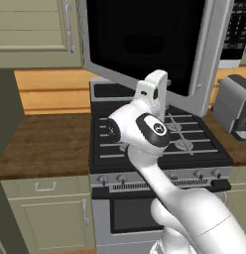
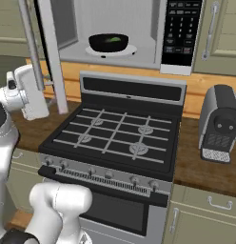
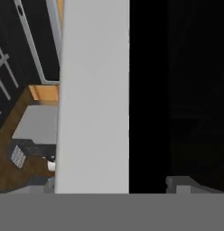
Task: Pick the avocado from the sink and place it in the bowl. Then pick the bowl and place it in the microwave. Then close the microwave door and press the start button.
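Note:
The microwave (image 2: pixel 153 28) hangs above the stove with its door swung open. Inside, the black bowl (image 2: pixel 108 44) sits on the white turntable with the green avocado (image 2: pixel 116 39) in it. The black keypad panel (image 2: pixel 181 31) is on the right. The microwave door (image 1: pixel 145 39) shows its black window and white frame (image 3: pixel 93 90); its grey bar handle (image 2: pixel 29 43) faces outward. My gripper (image 3: pixel 114 185) is open, its fingertips (image 3: pixel 186 184) straddling the edge of the door frame close up. The hand (image 1: pixel 155 89) is right at the door's lower part. The sink is out of view.
The black-and-steel stove (image 2: pixel 115 133) stands directly below the microwave. A grey appliance (image 2: pixel 220 124) rests on the wooden counter (image 2: pixel 201 162) to the right. More counter (image 1: pixel 45 144) lies left of the stove, with cabinets above and below.

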Tool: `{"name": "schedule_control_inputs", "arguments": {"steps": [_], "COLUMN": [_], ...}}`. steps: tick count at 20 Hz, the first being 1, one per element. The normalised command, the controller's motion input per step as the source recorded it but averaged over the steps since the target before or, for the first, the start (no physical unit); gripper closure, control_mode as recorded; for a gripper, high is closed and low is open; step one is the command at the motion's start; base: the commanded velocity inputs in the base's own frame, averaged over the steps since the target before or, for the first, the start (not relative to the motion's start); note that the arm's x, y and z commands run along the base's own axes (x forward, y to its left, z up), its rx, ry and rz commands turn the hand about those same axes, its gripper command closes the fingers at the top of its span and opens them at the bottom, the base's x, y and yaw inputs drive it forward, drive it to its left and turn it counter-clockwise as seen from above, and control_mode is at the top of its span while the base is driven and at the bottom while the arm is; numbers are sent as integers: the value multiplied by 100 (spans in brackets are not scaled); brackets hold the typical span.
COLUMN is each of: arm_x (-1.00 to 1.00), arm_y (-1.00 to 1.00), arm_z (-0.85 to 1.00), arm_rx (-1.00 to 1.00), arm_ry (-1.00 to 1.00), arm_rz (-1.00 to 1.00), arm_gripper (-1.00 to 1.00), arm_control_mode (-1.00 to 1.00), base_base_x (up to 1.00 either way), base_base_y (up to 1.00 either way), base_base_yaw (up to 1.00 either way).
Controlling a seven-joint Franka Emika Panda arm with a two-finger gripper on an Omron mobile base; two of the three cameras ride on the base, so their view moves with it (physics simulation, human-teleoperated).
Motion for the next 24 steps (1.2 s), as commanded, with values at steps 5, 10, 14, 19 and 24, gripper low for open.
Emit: {"name": "schedule_control_inputs", "arguments": {"steps": [5,10,14,19,24], "arm_x": [38,59,73,80,71], "arm_y": [-81,-58,-44,-21,-4], "arm_z": [18,36,41,31,18], "arm_rx": [13,12,11,8,5], "arm_ry": [3,13,15,17,16], "arm_rz": [42,37,31,24,20], "arm_gripper": [-100,-100,-100,-100,-100], "arm_control_mode": [-100,-100,-100,-100,-100], "base_base_x": [0,0,0,0,0], "base_base_y": [0,0,0,0,0], "base_base_yaw": [0,0,0,0,0]}}
